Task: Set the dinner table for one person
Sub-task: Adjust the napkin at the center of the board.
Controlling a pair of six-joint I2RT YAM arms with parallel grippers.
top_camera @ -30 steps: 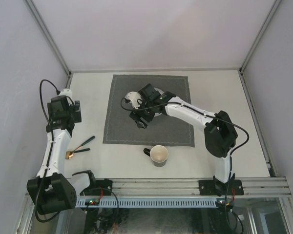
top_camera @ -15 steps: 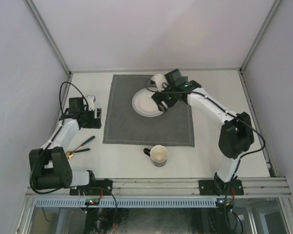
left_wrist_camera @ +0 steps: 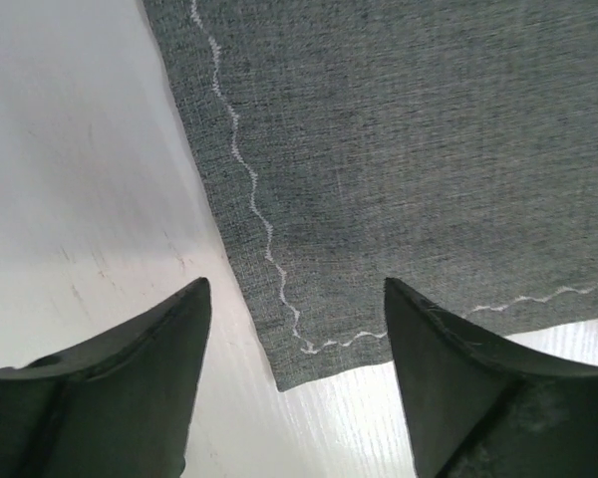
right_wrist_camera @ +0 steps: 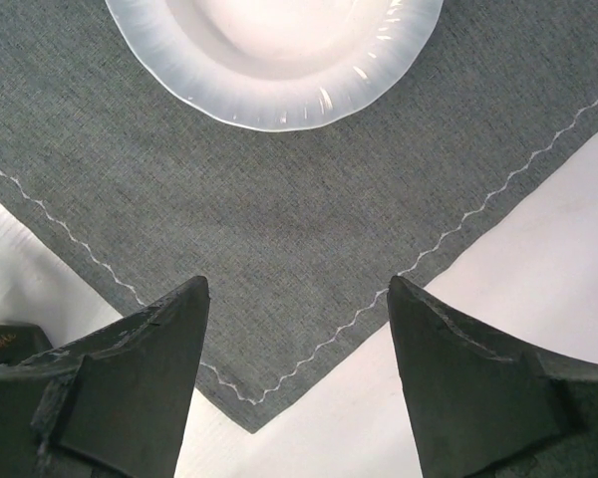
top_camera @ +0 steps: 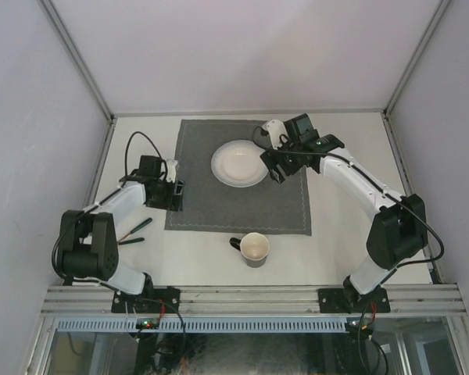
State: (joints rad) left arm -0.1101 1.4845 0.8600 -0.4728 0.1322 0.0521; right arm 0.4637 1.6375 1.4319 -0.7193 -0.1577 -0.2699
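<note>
One dinner table [top_camera: 195, 254]: off-white, matte and plain, rimmed by thin aluminium rails, lying beneath everything and spanning the floor of the top view. On it, one square grey stitched mat [top_camera: 234, 207], one white plate [top_camera: 239, 163] toward the mat's far side, one cup [top_camera: 254, 248] just off the mat's near edge, and two dark utensil handles [top_camera: 139, 225] at the left. Two grippers, both spread wide and holding nothing: left gripper [left_wrist_camera: 294, 289] above a mat corner, right gripper [right_wrist_camera: 296, 284] beside the plate.
</note>
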